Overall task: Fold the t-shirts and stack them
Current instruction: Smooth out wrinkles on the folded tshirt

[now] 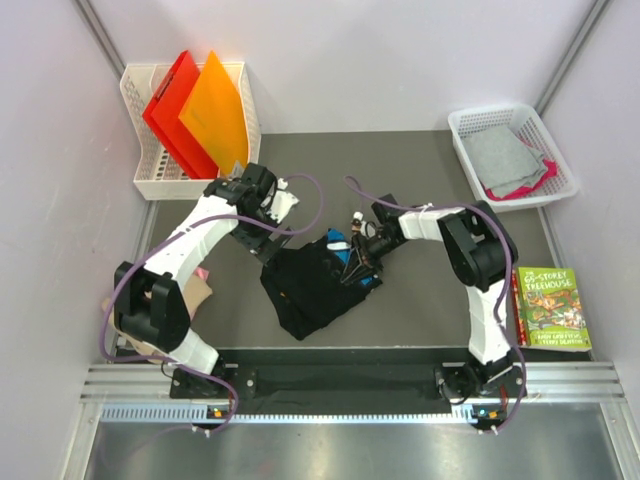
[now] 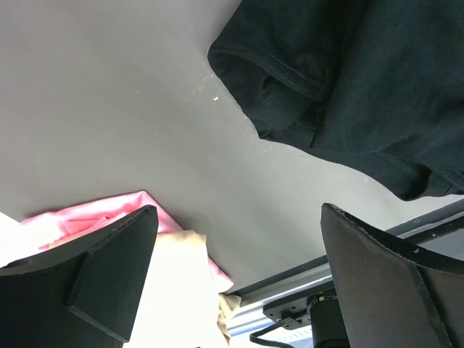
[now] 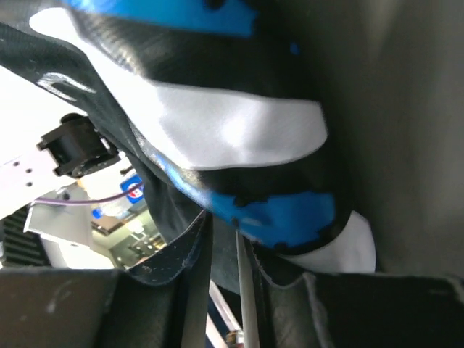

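The black t-shirt (image 1: 308,288) lies bunched in the middle of the table, its blue and white print (image 1: 338,243) turned up at the top right. My right gripper (image 1: 357,262) is slightly open and empty, just over it. In the right wrist view the cloth (image 3: 239,123) lies beyond the jaws of that gripper (image 3: 225,226). My left gripper (image 1: 266,248) is open and empty just left of the shirt. In the left wrist view this gripper (image 2: 239,217) hangs over bare table, with the black shirt (image 2: 362,80) ahead. The pink t-shirt (image 2: 94,214) and tan t-shirt (image 2: 181,290) lie at the table's near-left edge.
A white basket (image 1: 150,185) at the back left holds the red and orange folders (image 1: 195,110). A second white basket (image 1: 470,122) at the back right holds grey and pink cloth. The picture book (image 1: 548,308) lies at the right edge. The pink and tan shirts (image 1: 200,285) sit beside the left arm.
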You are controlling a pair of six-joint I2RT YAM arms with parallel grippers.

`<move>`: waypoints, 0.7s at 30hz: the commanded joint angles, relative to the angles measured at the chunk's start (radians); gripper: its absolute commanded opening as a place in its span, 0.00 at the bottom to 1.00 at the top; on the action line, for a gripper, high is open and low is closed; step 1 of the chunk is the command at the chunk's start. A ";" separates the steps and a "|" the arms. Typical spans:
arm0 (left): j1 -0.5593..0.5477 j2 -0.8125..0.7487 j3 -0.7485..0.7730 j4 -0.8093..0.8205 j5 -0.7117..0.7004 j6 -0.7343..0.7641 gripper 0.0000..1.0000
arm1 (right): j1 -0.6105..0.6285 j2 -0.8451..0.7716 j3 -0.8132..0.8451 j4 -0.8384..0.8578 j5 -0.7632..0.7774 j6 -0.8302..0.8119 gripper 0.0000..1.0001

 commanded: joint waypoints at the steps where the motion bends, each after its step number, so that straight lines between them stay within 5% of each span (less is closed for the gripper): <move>1: 0.006 -0.047 0.005 -0.007 0.001 -0.046 0.99 | 0.008 -0.105 0.099 -0.077 0.100 -0.052 0.22; 7: 0.023 -0.044 -0.067 0.016 0.081 -0.109 0.99 | 0.086 -0.197 0.216 -0.097 0.098 0.028 0.23; 14: 0.059 -0.037 -0.125 0.072 0.089 -0.164 0.99 | 0.304 -0.092 0.219 -0.016 0.061 0.106 0.22; 21: 0.173 0.005 -0.153 0.098 0.187 -0.195 0.99 | 0.369 0.039 0.210 0.020 0.045 0.131 0.21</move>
